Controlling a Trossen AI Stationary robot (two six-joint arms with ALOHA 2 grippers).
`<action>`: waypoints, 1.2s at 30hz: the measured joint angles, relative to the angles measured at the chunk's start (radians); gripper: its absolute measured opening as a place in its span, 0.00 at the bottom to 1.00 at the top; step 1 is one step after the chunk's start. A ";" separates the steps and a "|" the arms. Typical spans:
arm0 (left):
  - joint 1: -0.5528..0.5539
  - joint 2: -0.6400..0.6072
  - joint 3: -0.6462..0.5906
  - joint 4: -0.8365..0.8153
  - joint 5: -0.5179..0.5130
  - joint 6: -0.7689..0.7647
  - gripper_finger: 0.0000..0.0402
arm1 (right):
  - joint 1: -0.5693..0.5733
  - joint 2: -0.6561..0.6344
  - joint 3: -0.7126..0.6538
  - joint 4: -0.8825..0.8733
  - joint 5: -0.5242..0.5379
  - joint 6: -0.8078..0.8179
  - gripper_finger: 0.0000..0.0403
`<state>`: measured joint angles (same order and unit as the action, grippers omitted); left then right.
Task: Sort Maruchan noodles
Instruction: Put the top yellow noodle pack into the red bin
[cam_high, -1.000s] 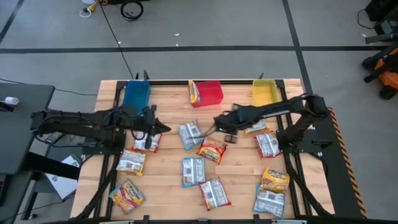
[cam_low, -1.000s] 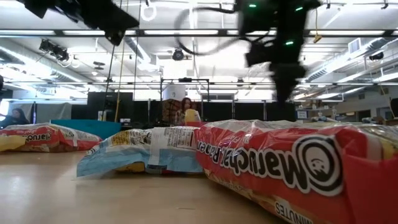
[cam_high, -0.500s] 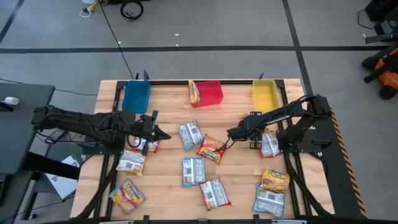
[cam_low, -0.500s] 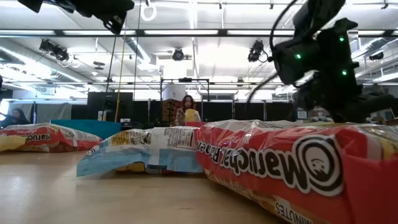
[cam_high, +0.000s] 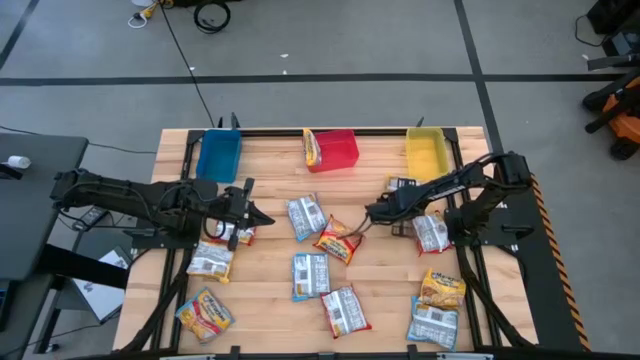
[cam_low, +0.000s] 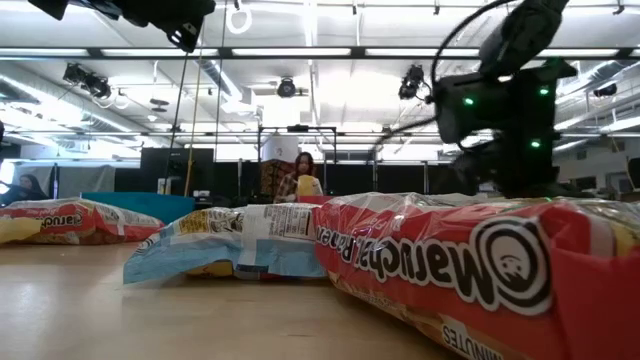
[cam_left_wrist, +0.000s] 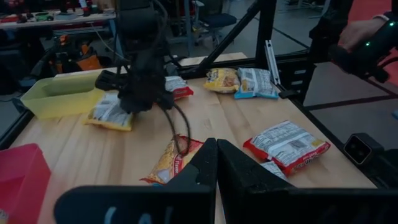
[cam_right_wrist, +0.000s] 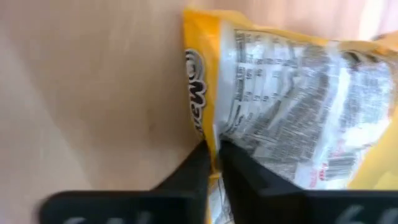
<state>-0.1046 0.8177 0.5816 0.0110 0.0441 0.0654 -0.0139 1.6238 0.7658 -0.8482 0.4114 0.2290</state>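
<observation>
— Which step are we on?

— The pick, I'd say. The right gripper (cam_high: 368, 213) is low over the right back part of the wooden counter (cam_high: 270, 180), and its wrist view shows both fingers pinched on the edge of a yellow-orange crinkly plastic noodle packet (cam_right_wrist: 280, 118) printed with small text. That looks like the yellow packet lying flat in front of the yellow bin.

— And the left one?

— The left gripper (cam_high: 262, 213) hangs above the counter's left half with its fingers pressed together and nothing between them. It's waiting.

— What comes next?

— A lift, I reckon, then a carry to the red plastic bin at the far edge, between the blue plastic bin and yellow plastic bin. The pinch is only on a thin edge, so the packet may swing or slip.

— Much left?

— Plenty. Blue-and-white, red-and-white and orange packets lie scattered across the counter; only one packet (cam_high: 312, 146) leans against the red bin.
</observation>
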 joint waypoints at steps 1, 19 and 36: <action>0.000 0.000 0.000 0.000 0.000 0.000 0.02 | -0.007 0.000 0.010 -0.001 -0.001 0.007 0.05; 0.000 0.000 0.000 -0.055 0.000 -0.007 0.02 | 0.010 -0.170 0.267 0.419 -0.357 -0.152 0.01; 0.001 0.025 0.000 -0.107 -0.170 0.001 0.02 | -0.205 -0.254 0.267 0.698 -0.122 0.297 0.01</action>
<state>-0.1032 0.8425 0.5819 -0.0959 -0.1257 0.0663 -0.2194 1.3694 1.0325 -0.1507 0.2890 0.5262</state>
